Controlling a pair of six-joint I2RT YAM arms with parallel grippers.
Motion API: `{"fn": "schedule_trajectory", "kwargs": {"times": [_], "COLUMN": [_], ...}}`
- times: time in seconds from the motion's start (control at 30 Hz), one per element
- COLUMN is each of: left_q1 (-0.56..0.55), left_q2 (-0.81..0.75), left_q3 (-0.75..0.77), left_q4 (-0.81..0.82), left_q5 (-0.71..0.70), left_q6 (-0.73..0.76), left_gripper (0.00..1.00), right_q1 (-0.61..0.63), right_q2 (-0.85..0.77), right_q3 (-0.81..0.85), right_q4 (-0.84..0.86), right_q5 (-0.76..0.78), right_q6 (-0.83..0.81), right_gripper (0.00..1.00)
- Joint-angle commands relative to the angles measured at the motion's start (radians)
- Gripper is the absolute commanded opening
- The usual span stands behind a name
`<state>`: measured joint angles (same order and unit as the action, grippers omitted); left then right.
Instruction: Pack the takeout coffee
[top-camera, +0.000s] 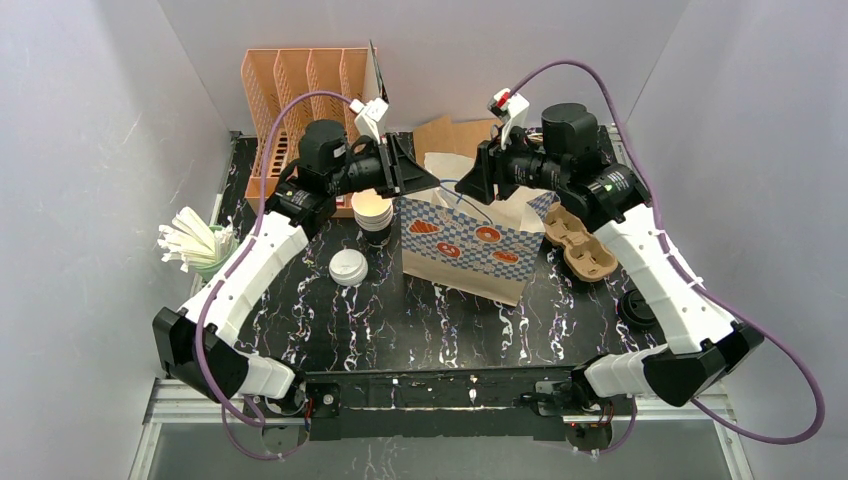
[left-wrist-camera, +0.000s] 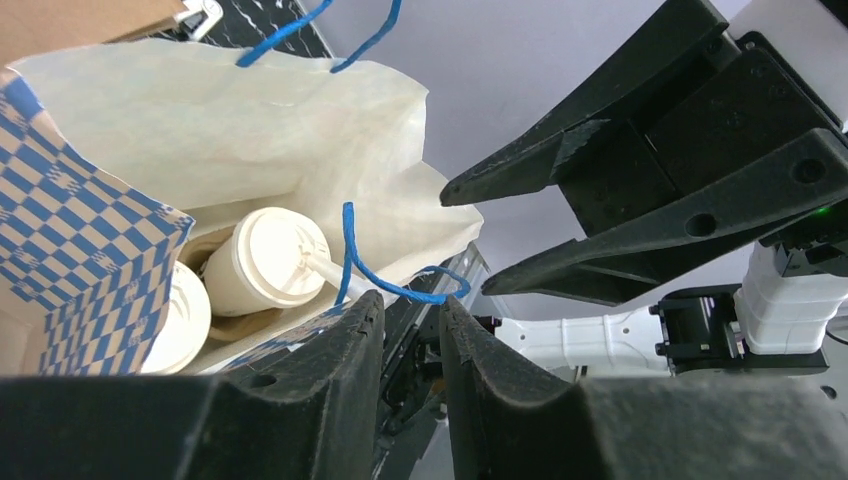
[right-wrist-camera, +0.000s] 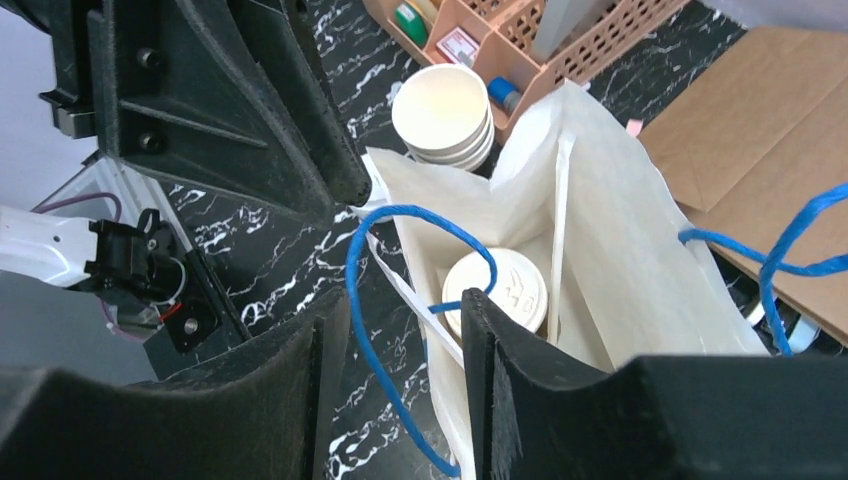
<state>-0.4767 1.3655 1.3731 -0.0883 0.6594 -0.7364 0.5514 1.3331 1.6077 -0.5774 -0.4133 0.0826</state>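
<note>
A blue-checked paper bag (top-camera: 470, 245) stands open mid-table. Two white lidded coffee cups (left-wrist-camera: 265, 260) (left-wrist-camera: 180, 320) sit inside it on brown pulp, with a white straw beside them. The right wrist view shows one lid (right-wrist-camera: 500, 290). My left gripper (left-wrist-camera: 410, 303) (top-camera: 425, 180) hovers at the bag's left rim, jaws a narrow gap apart with nothing between them. A blue handle loop (left-wrist-camera: 400, 285) lies just past its tips. My right gripper (right-wrist-camera: 402, 305) (top-camera: 478, 182) faces it over the bag mouth. It is open, and the same blue handle (right-wrist-camera: 385, 380) hangs loose between its fingers.
A stack of empty paper cups (top-camera: 373, 212) and a loose white lid (top-camera: 348, 267) sit left of the bag. An empty brown pulp tray (top-camera: 578, 240) lies to its right, and a green cup of straws (top-camera: 195, 250) stands far left. An orange rack (top-camera: 300, 110) and brown cardboard (top-camera: 455, 135) are behind.
</note>
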Motion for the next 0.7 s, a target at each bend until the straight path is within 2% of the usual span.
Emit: {"fn": "schedule_trajectory", "kwargs": {"times": [0.0,0.17,0.57,0.67], "left_q1": [-0.034,-0.058,-0.062,-0.062], "left_q2": [-0.008,-0.001,-0.030,-0.060], "left_q3": [0.002,0.009,-0.010,-0.036], "left_q4": [-0.020,-0.029,-0.128,-0.132], "left_q5": [0.010,-0.022,-0.086,-0.102], "left_q6": [0.009,0.018,0.059,0.060], "left_gripper": [0.26,0.32,0.22,0.22], "right_q1": [0.000,0.000,0.005,0.005], "right_q2": [0.002,0.009,0.031,0.025], "right_q3": [0.013,0.020,0.039,0.041], "right_q4": [-0.049,-0.074,-0.104,-0.100], "right_q5": [0.000,-0.094,-0.179,-0.147], "right_q6": [0.003,-0.007,-0.005,-0.002], "right_gripper": [0.51,0.53,0.48,0.56]}}
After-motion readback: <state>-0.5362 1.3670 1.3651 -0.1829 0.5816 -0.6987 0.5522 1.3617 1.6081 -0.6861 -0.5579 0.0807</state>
